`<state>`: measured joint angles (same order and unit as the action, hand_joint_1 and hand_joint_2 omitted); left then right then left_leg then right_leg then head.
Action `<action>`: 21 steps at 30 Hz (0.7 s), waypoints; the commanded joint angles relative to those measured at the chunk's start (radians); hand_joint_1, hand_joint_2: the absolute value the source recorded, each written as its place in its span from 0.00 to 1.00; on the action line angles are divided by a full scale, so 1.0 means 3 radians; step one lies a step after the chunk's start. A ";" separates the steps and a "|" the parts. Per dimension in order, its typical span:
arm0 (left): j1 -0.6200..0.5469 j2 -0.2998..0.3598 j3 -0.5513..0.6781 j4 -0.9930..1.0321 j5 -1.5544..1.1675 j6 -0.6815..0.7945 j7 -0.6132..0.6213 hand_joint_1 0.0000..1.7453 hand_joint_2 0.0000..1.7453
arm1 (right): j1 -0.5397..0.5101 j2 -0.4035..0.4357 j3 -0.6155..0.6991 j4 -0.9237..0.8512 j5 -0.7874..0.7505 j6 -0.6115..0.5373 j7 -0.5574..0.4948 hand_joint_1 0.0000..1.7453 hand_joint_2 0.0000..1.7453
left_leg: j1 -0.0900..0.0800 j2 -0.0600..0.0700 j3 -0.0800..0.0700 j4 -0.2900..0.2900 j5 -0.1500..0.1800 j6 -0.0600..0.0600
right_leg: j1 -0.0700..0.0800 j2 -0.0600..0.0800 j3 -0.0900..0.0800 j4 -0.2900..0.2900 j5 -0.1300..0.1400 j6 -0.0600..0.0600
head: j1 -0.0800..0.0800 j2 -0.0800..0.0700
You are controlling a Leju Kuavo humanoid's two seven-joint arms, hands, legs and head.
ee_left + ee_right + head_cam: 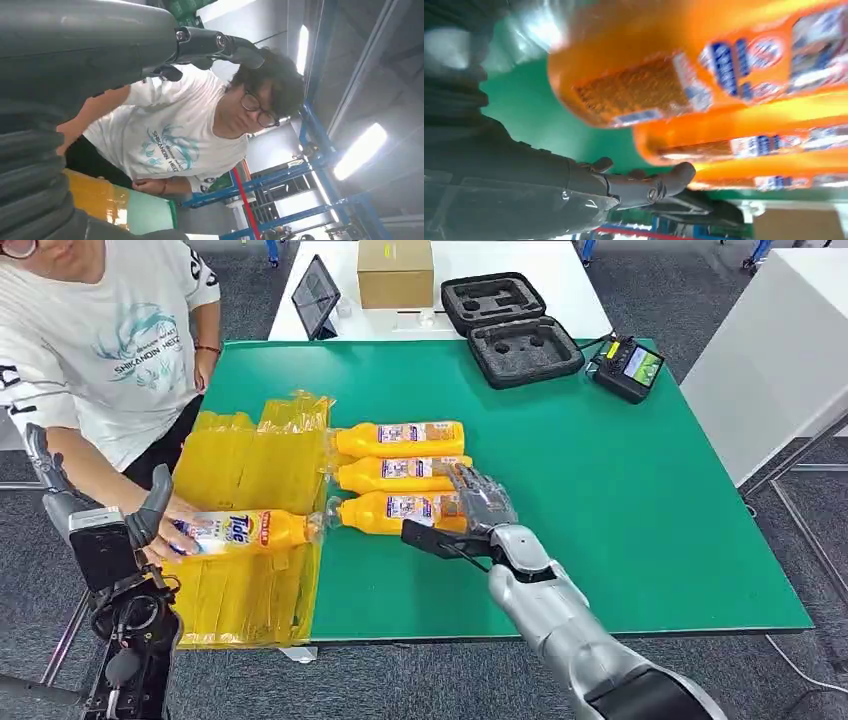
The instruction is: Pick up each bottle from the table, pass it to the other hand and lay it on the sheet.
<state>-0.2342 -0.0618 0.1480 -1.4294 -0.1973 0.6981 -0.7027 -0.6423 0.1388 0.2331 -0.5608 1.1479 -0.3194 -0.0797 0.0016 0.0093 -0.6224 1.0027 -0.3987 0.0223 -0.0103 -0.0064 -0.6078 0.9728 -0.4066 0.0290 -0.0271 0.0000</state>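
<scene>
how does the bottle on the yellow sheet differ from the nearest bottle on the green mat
The bottle on the yellow sheet shows a Tide label and a person's hand rests on it. The nearest bottle on the green mat shows another label, with the robot's right hand over its base. Both are orange, lying on their sides.

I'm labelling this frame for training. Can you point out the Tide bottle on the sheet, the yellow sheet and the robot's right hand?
Tide bottle [240,531]: head view, on its label.
Yellow sheet [250,465]: head view, on a bare part.
Right hand [480,502]: head view, on the back of the hand.
</scene>
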 commanded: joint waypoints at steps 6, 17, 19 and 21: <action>-0.0183 -0.0052 -0.0049 0.0302 0.0081 0.0000 0.0015 0.00 1.00 | -0.0300 0.0240 0.0033 0.0565 -0.0011 0.0229 -0.0147 0.00 1.00 | 0.0001 -0.0003 0.0003 0.0000 -0.0002 -0.0002 | 0.0001 -0.0001 0.0003 0.0001 -0.0003 -0.0002 | 0.0000 0.0000; -0.0103 -0.0030 0.0029 0.0271 0.0164 0.0000 0.0015 0.00 1.00 | -0.0344 0.0256 0.0116 0.0752 0.0005 0.0475 0.0003 0.00 1.00 | 0.0002 -0.0001 0.0012 -0.0001 -0.0007 -0.0005 | 0.0002 0.0003 0.0013 -0.0001 -0.0006 -0.0004 | 0.0000 0.0000; -0.0099 -0.0029 0.0039 0.0270 0.0164 0.0000 0.0015 0.00 1.00 | -0.0352 0.0247 0.0116 0.0774 0.0004 0.0511 0.0037 0.00 1.00 | 0.0002 -0.0003 0.0006 -0.0001 -0.0003 -0.0004 | 0.0001 0.0000 0.0008 -0.0001 -0.0004 -0.0003 | 0.0000 0.0000; -0.0097 -0.0028 0.0041 0.0286 0.0183 0.0000 0.0015 0.00 1.00 | -0.0365 0.0229 0.0120 0.0820 0.0014 0.0583 0.0149 0.00 1.00 | 0.0004 -0.0005 0.0014 -0.0001 -0.0007 -0.0005 | 0.0003 -0.0001 0.0017 -0.0002 -0.0007 -0.0004 | 0.0000 0.0000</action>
<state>-0.2453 -0.0664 0.1347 -1.4008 -0.1530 0.6981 -0.7023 -0.6980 0.2140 0.2441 -0.4437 1.1505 -0.1904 -0.0870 0.0016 0.0093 -0.6234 1.0027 -0.3987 0.0223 -0.0104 -0.0066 -0.6083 0.9728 -0.4066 0.0290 -0.0271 0.0000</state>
